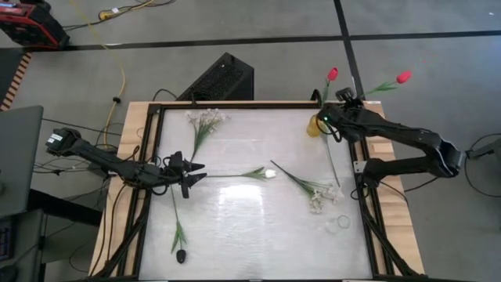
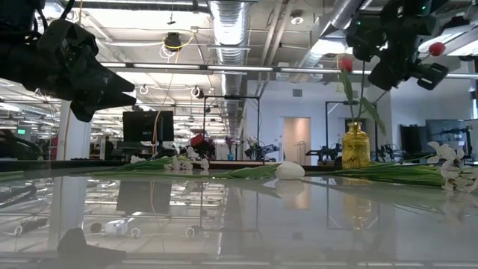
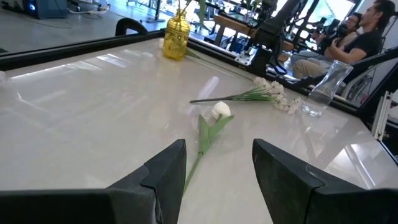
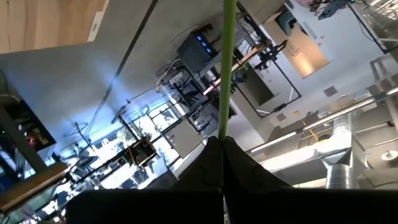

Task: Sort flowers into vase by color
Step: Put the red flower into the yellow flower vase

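At the left, the left gripper (image 1: 192, 174) hovered with fingers spread and empty, aimed along the stem of a white tulip (image 1: 266, 173) lying mid-table. A dark near-black tulip (image 1: 180, 252) lay near the front edge, and a sprig of tiny white blossoms (image 1: 205, 119) near the back, all unsorted. Further right lay a second white sprig (image 1: 321, 193) beside an empty clear glass vase (image 1: 343, 222). One red tulip (image 1: 332, 74) already stood in the yellow glass vase (image 1: 315, 126). The right gripper (image 1: 350, 97), above it, pinched the stem of another red tulip (image 1: 403, 77), not yet inserted.
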Available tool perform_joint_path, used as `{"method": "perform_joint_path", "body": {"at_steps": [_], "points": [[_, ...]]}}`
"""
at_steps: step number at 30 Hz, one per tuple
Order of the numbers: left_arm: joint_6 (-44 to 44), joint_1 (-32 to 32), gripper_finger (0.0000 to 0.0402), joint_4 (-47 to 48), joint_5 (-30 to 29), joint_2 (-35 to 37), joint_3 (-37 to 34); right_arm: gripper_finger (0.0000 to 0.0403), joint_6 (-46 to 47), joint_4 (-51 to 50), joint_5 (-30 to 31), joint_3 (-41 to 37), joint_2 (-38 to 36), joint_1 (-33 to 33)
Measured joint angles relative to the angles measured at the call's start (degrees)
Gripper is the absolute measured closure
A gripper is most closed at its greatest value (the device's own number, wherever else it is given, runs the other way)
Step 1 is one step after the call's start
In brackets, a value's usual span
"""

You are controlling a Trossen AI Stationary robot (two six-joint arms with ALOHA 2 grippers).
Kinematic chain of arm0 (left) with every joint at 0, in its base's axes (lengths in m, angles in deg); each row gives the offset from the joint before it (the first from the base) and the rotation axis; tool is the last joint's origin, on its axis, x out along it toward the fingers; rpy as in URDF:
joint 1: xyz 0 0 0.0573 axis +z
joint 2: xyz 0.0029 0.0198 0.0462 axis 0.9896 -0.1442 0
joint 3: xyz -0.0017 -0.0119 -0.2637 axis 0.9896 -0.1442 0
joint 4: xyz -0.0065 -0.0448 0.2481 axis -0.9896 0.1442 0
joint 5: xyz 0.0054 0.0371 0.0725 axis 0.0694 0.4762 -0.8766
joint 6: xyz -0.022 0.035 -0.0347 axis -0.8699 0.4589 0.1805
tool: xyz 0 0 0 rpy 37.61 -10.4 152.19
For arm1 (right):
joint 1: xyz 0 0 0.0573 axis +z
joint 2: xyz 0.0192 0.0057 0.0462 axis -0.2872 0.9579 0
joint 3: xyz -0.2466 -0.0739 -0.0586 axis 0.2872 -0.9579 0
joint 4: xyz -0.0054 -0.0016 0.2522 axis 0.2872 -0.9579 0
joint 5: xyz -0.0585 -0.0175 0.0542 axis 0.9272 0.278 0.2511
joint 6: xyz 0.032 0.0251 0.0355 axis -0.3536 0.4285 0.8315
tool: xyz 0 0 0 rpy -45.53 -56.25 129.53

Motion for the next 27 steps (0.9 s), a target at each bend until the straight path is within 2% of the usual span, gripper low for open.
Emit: {"method": "perform_joint_path", "body": {"at_steps": [13,19,27], "points": [[0.0,0.0,0.0228,0.6,0.0,0.0,0.0,0.0386,-0.9,1.9,-0.1,0.0,5.0,0.2],[-0.1,0.0,0.0228,1.3,0.0,0.0,0.0,0.0386,-0.9,2.1,-0.1,0.9,4.1,0.1],[0.0,0.0,0.0228,1.3,-0.2,0.0,0.0,0.0386,-0.9,2.2,-0.1,6.1,1.3,0.1]]}}
